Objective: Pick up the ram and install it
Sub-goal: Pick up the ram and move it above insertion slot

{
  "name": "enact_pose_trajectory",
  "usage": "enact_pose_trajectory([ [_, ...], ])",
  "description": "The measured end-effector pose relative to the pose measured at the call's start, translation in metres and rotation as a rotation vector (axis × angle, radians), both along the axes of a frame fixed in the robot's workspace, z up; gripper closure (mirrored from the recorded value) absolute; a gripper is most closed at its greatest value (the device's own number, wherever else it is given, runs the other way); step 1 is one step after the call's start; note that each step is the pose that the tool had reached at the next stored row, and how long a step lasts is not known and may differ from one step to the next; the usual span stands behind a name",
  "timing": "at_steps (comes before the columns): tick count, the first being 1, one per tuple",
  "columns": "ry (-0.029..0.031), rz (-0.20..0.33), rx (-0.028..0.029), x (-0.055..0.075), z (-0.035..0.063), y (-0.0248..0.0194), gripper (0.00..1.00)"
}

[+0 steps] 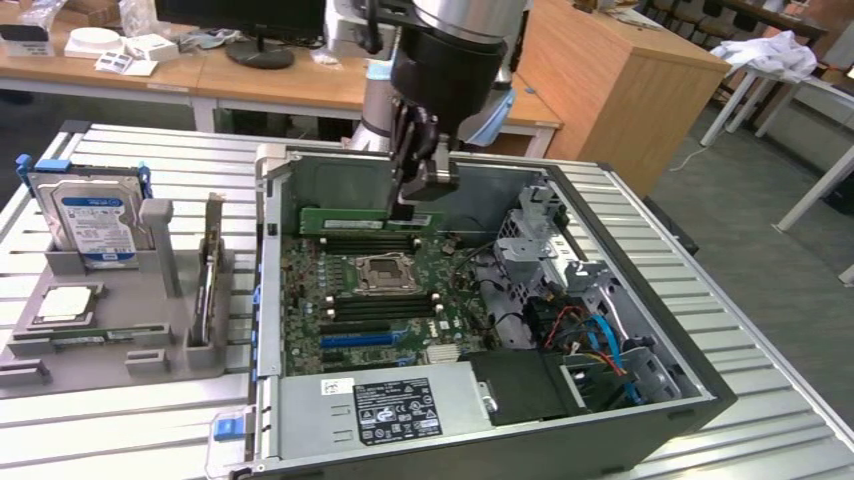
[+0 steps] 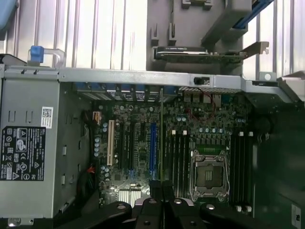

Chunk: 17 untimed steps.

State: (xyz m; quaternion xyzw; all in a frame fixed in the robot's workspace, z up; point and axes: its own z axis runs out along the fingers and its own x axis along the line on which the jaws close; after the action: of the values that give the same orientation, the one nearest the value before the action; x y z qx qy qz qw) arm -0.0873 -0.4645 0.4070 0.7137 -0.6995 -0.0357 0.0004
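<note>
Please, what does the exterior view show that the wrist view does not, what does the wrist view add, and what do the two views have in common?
Exterior view: the hard drive standing in a grey holder beside the computer case, the flat green side of the ram, and the desks behind.
Wrist view: a white expansion slot, and the ram seen edge-on as a thin line.
Both: the end effector shut on the ram over the motherboard, the CPU socket, the blue expansion slot and the labelled power supply.
</note>
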Motion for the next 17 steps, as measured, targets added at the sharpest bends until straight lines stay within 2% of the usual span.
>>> enact_pose_trajectory([
  [17, 0.0039, 0.0, 0.0, 0.042, 0.0, -0.0001, 0.88],
])
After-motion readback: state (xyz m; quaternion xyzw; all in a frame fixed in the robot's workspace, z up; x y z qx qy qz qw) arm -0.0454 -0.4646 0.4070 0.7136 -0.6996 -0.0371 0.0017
